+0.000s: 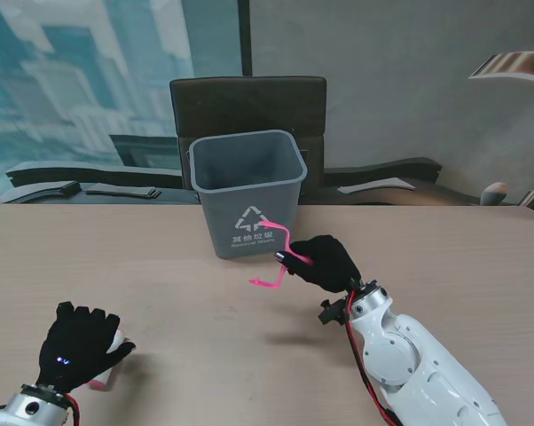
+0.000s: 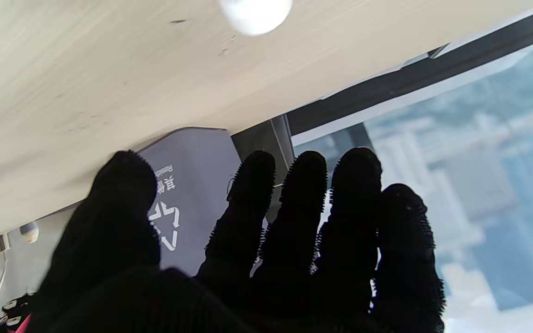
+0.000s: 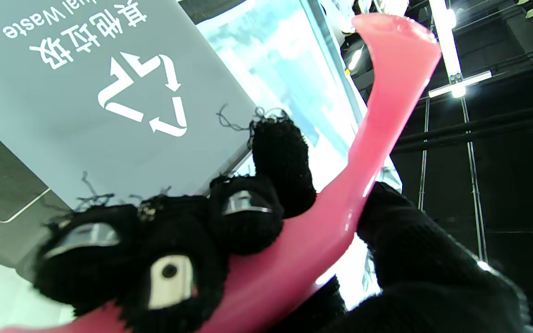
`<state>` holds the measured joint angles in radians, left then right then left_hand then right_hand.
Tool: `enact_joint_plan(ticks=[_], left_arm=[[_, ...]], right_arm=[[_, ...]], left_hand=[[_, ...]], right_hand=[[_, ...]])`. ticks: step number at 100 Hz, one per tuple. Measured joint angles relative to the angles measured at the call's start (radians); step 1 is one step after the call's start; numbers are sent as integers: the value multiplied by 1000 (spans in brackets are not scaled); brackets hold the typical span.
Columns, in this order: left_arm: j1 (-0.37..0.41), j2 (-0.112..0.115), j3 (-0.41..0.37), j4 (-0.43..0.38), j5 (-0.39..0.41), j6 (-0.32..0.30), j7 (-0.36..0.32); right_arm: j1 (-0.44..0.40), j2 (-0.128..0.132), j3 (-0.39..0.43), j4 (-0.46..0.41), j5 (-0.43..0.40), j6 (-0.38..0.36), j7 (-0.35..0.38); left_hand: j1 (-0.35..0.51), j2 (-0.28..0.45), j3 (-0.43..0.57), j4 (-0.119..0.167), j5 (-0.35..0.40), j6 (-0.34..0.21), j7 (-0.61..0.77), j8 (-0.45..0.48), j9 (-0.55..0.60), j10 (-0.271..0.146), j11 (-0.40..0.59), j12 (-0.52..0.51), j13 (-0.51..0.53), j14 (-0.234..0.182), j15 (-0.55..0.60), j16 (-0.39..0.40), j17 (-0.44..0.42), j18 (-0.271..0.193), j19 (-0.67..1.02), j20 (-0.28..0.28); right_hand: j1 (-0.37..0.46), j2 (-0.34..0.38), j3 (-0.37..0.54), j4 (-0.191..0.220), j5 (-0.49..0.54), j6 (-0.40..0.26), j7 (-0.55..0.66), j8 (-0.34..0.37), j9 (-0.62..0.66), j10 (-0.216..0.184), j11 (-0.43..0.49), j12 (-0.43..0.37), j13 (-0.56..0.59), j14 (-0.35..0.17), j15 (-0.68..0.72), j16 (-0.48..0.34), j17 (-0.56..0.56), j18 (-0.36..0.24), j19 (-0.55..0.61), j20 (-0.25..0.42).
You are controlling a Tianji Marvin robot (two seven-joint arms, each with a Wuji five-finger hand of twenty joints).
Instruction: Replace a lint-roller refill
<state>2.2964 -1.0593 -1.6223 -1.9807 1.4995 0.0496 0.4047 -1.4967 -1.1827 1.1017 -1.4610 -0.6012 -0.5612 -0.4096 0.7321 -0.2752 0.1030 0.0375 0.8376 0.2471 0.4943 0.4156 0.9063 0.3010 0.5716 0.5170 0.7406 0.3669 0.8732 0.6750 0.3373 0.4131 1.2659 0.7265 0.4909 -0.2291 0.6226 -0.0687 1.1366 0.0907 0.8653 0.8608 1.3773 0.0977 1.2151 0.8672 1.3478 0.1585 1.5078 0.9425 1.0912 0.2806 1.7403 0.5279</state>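
Stand view, for your record: right hand [image 1: 325, 263] closed on the pink roller handle [image 1: 276, 257], lifted beside the grey bin [image 1: 247, 191] at the surface's far edge, presumably bared for reloading. Left hand [image 1: 79, 344], fingers spread, rests over the white refill [image 1: 106, 373] near the surface's near-left corner; grip unclear.

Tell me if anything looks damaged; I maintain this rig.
The right hand, shut on the pink handle, has frayed glove fingertips: loose threads and bare metal pads show. The left hand looks intact.
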Motion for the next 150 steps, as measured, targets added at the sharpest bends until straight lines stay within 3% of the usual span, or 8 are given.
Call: enact_joint_plan(ticks=[19, 37, 52, 75, 105, 124, 141, 150], left_arm=[[28, 1, -4, 47, 84, 115, 115], [59, 0, -11, 56, 76, 171, 91], [38, 0, 1, 104, 60, 174, 98], [-10, 0, 24, 143, 25, 176, 73], [-59, 4, 49, 162, 30, 183, -42], [-107, 17, 94, 182, 77, 177, -149], [-158, 21, 117, 211, 64, 151, -193], [-172, 25, 127, 213, 63, 147, -226]], right_arm=[[1, 0, -3, 1, 4, 1, 6], [4, 1, -8, 5, 6, 2, 10], [7, 1, -12, 8, 15, 3, 18], [10, 1, -17, 10, 22, 5, 26], [13, 1, -22, 14, 31, 7, 30], [14, 1, -22, 16, 33, 8, 32], [14, 1, -22, 17, 33, 8, 33], [14, 1, -21, 17, 34, 8, 35]], left_hand=[[-1, 0, -9, 0, 0, 0, 0, 0, 0, 0, 0, 0, 0, 0, 2, 0, 3, 0, 0, 0], [-5, 0, -51, 0, 0, 9, -23, 0, 0, 0, -5, -7, 0, 0, 2, -3, -1, 0, 0, 0], [-63, 34, -91, -25, 0, 11, -42, -8, 1, 1, -5, -11, 0, 0, 2, -3, -2, 0, 0, 0], [-101, 62, -109, -28, 0, 25, -60, -10, 1, 12, -14, -12, 0, 3, 2, -4, -3, 2, 0, 0], [-102, 62, -109, -28, 0, 38, -85, -21, 1, 18, -25, -14, 0, 9, 2, -4, -4, 9, 0, 0], [-102, 63, -109, -28, -1, 39, -107, -32, -9, 24, -39, -14, -3, 12, -8, -14, -7, 10, 0, -5], [-22, 62, -79, -28, -1, 58, -108, -32, -9, 24, -38, -15, -3, 12, -8, -14, -7, 10, 0, -5], [-2, 62, -67, 3, -1, 94, -109, -32, -9, 25, -38, -15, -3, 12, -8, -14, -6, 10, 0, -5]], right_hand=[[0, 0, 0, 0, 0, 0, 0, 0, 0, 0, 0, 8, 0, -1, 0, 0, 0, -1, 0, 0], [0, 0, 0, 0, 0, 0, 0, 0, 0, -1, 0, 8, 0, -1, 0, 6, 0, -2, 1, 1], [0, 0, 0, 0, 0, 0, 0, 0, 0, -1, 1, 8, 0, -1, 0, 7, 0, -2, 1, 1], [0, 0, 0, 0, 0, 0, 0, 0, 0, -1, 2, 8, 0, -1, 0, 7, 0, -3, 1, 1], [0, 0, 0, 0, 0, 0, 0, 0, 0, -2, 4, 8, 0, -1, 0, 7, 0, -3, 1, 1], [0, 0, 0, 0, 4, 0, 0, 0, 1, -2, 5, 8, 0, -1, 0, 7, 0, -3, 1, 1], [0, 0, 0, 0, 4, 0, 0, 0, 2, -2, 5, 8, 0, -1, 0, 7, 1, -3, 1, 1], [0, 0, 0, 0, 4, 0, 0, 2, 2, -2, 5, 8, 0, -1, 0, 7, 1, -3, 1, 1]])
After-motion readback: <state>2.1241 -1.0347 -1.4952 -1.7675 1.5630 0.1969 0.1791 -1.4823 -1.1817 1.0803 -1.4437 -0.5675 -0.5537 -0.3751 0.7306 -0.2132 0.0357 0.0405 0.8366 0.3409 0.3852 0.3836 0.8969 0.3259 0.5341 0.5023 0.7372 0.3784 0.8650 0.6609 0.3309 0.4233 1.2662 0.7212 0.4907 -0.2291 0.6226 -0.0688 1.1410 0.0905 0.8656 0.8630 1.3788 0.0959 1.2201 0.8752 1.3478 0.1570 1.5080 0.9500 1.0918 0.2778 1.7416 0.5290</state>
